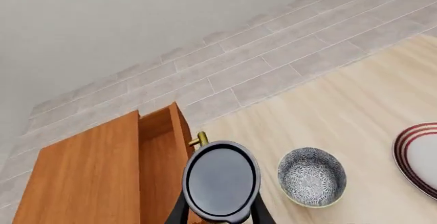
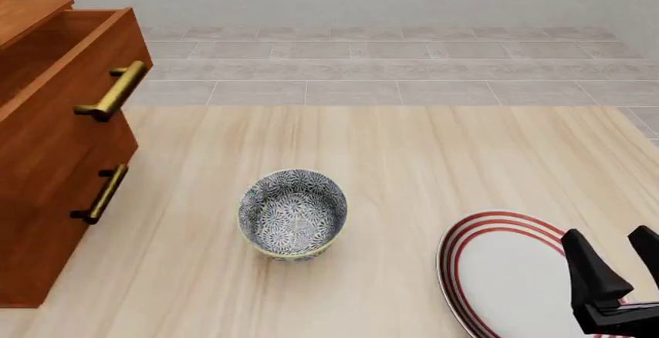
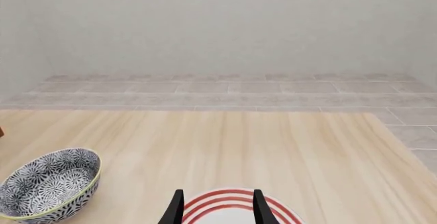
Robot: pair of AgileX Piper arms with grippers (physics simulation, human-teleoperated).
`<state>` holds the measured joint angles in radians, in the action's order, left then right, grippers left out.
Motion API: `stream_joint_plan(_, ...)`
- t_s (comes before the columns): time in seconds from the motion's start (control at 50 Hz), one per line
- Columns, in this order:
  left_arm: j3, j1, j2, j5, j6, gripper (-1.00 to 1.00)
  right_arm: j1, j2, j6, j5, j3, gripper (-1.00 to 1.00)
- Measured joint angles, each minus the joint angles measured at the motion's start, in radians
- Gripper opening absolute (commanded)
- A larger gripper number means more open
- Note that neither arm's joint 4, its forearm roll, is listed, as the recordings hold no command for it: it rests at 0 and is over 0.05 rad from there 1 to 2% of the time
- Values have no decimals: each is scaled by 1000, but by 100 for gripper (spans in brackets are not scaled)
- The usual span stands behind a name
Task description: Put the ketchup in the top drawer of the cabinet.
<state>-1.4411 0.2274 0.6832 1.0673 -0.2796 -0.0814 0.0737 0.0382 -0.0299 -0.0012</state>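
Observation:
In the left wrist view the ketchup (image 1: 220, 180) shows its dark glossy round top with a black rim. My left gripper (image 1: 220, 215) is shut on it, one black finger on each side. Just beyond it are the cabinet (image 1: 82, 175) and the brass handle (image 1: 199, 139) of the top drawer (image 1: 161, 147), which stands pulled out. In the front view the top drawer (image 2: 62, 68) juts out of the cabinet (image 2: 42, 222); the ketchup and left gripper are out of that view. My right gripper (image 2: 615, 255) is open and empty over the plate.
A blue-grey patterned bowl (image 2: 293, 214) sits mid-table, to the right of the cabinet. A white plate with red rings (image 2: 495, 276) lies at the front right under the right gripper. The lower drawer front (image 2: 62, 199) is closed. Grey tiled floor lies beyond the table's far edge.

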Motion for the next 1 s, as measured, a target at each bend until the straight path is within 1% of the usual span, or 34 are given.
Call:
stream_joint_plan(0.12, 17, -49, 37, -18, -7, -100, -4, -17, -1, 20, -9, 100)
stream_joint_plan(0.32, -2, -110, 83, -13, 9, -100, -17, -23, -4, 26, -10, 100)
stream_joint_plan(0.54, 7, -175, 137, -31, 65, -100, -21, -12, -7, 16, -7, 100)
stream_joint_plan(0.8, 30, -229, 197, -62, 97, -100, -22, -3, -9, 11, -5, 100)
stream_joint_plan(1.0, 62, -261, 221, -91, 96, -100, -22, 2, -6, 8, -4, 100)
